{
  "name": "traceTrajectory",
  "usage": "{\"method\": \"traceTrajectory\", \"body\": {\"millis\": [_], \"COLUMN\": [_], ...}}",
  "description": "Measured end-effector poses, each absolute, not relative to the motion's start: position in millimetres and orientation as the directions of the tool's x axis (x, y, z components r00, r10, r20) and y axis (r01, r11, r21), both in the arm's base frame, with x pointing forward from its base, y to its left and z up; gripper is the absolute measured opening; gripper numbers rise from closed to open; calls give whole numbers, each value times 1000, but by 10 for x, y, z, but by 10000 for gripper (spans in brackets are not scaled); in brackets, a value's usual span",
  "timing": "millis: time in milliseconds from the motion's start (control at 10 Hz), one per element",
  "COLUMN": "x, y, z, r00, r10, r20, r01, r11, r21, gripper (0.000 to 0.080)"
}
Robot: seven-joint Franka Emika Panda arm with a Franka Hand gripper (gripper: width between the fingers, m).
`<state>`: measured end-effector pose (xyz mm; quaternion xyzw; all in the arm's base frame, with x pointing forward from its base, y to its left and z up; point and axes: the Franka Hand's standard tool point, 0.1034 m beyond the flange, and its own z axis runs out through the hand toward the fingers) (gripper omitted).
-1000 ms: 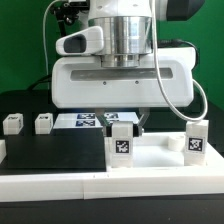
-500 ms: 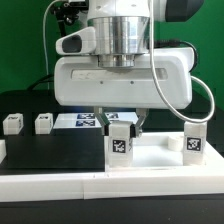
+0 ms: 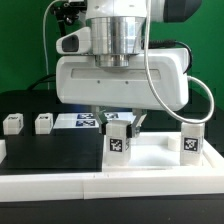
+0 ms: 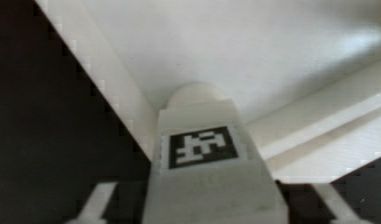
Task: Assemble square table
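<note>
White plastic legs are seen at the far left of the black tabletop [image 3: 55, 155]: one loose leg [image 3: 12, 123] and a second loose leg [image 3: 44, 123] just right of it. The marker board [image 3: 80, 121] lies farther right. At the middle, an upright leg [image 3: 121, 143] [image 4: 208, 150] is set at the left edge of the square top [image 3: 155, 158]. The jaws are held parted on either side of its upper end, and a narrow dark gap is shown beside it in the wrist view. Another upright leg [image 3: 193, 141] is placed at the right. A long white rail [image 3: 100, 185] is laid along the near side.
</note>
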<state>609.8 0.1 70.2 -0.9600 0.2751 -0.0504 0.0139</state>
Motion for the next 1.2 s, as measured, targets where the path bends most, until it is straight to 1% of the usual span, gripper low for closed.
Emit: {"method": "traceTrajectory", "body": {"millis": [100,200,300,400,500,700,800,1200], "x": [6097,6096,6092,6047,5985,5804,5752,5759], "y": [1,1,10,58,95,223,234,233], "z": [699,698,704,750,792,936,961,929], "r00": [844,844,836,817,784,682,681,685], "r10": [-530,-530,-541,-568,-615,-729,-730,-727], "r20": [89,89,90,95,88,61,56,56], "r01": [-527,-527,-538,-564,-610,-722,-723,-721], "r11": [-848,-848,-841,-823,-789,-684,-683,-687], "r21": [-54,-54,-56,-66,-76,-98,-100,-96], "gripper": [571,571,625,645,645,649,649,649]}}
